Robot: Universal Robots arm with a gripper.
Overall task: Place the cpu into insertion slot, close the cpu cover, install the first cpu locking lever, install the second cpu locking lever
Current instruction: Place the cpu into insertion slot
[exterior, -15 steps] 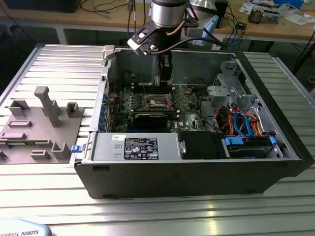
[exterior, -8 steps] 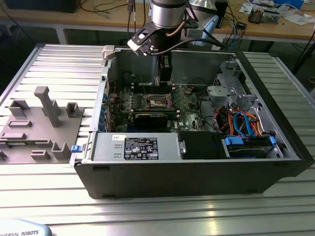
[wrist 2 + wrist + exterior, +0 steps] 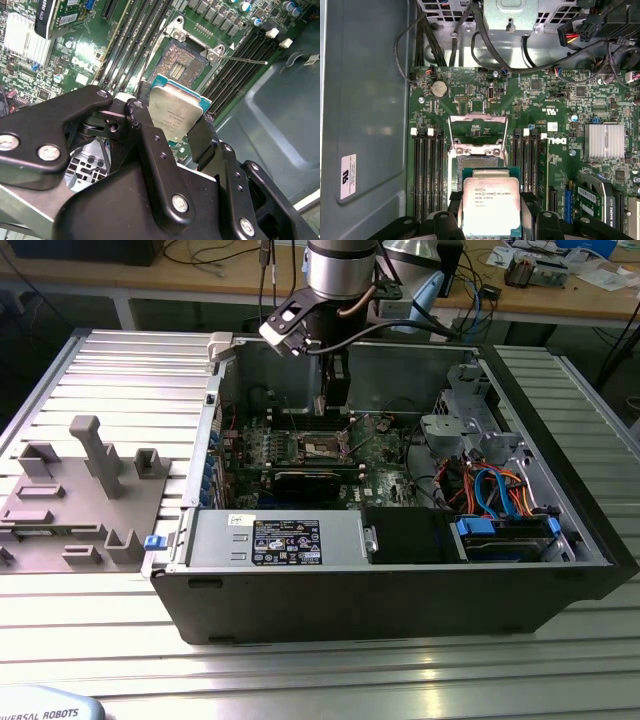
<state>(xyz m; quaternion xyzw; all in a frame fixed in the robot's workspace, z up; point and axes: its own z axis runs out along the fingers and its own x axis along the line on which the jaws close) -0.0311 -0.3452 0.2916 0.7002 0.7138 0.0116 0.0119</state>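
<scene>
Silvery-grey metal tops the cpu (image 3: 491,207), a flat square chip with small dark print on its lid and a thin blue-green board edge showing around it. In both wrist views the black fingers (image 3: 202,142) are clamped on two opposite edges of the chip, so the gripper (image 3: 172,120) holds it in the air over the green motherboard (image 3: 555,100). It is near the insertion slot (image 3: 476,162) but not seated in it. The slot lies bare, a dark square field with a silvery rim, set between rows of long black memory slots (image 3: 427,170). The cpu cover (image 3: 479,119) is swung open off the slot. In the exterior view the gripper (image 3: 335,390) reaches down into the open computer case (image 3: 400,590), which lies on the ribbed metal surface (image 3: 300,670).
</scene>
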